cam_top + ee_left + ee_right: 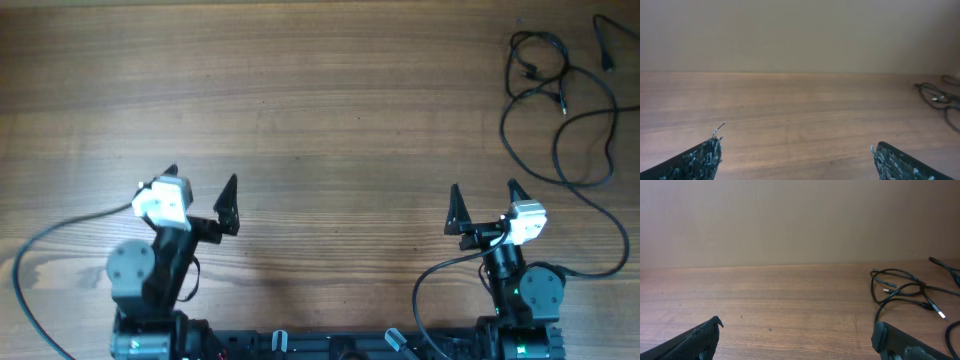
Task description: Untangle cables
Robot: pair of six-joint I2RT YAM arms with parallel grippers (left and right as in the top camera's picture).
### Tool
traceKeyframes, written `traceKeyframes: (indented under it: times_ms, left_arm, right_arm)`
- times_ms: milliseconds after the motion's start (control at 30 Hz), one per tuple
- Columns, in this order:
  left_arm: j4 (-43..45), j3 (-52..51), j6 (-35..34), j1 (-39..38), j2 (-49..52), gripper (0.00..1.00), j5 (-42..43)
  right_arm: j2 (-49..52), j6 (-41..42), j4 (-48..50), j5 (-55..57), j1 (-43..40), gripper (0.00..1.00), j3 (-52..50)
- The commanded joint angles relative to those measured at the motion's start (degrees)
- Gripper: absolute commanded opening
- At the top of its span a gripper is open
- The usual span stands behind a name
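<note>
The thin black cables lay in a loose tangle at the far right corner of the brown wood-grain tabletop. Several loops crossed one another, and small connector plugs showed at a few free ends. One strand swept out of the tangle in a wide arc and ran along the right edge toward the near side; where it ended could not be made out. Another short length with a dark plug lay just beside the tangle, closest to the corner itself.

The left black two-finger gripper was positioned by the near edge on the left side, well apart from the cables. Its fingers were spread wide with nothing between them. In the left wrist view the rough-surfaced black fingers framed bare wood, and the tangle appeared only as a small dark cluster off to the right by the far edge.

The right black two-finger gripper was positioned by the near edge on the right side, likewise spread apart and holding nothing. It was nearer to the cables than the left one, yet not touching them. In the right wrist view the tangle lay ahead and to the right, its loops flat on the wood, with a silver-tipped plug at the end of one strand.

Thin black wires curved from the grippers across the near part of the tabletop. A plain beige wall rose beyond the far edge.
</note>
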Motion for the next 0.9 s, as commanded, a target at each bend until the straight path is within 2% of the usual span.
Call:
traceKeyframes:
  times_ms: [0,333,867]
  left_arm:
    - [0.9,-8.83,1.86,0.61,-10.43,1.0,-1.49]
    - [0.81,-17.07,1.88,0.59,-20.48,1.0,-1.9]
    - [0.85,-17.51,1.86,0.59,-20.48,1.0,-1.88]
  right_arm:
    - [-0.55,-0.22,0.17,0.96,-0.28,1.0,-0.07]
    - [-0.55,-0.22,0.17,0.96,-0.28,1.0,-0.07]
    - [-0.55,-0.22,0.17,0.96,-0.28,1.0,-0.07]
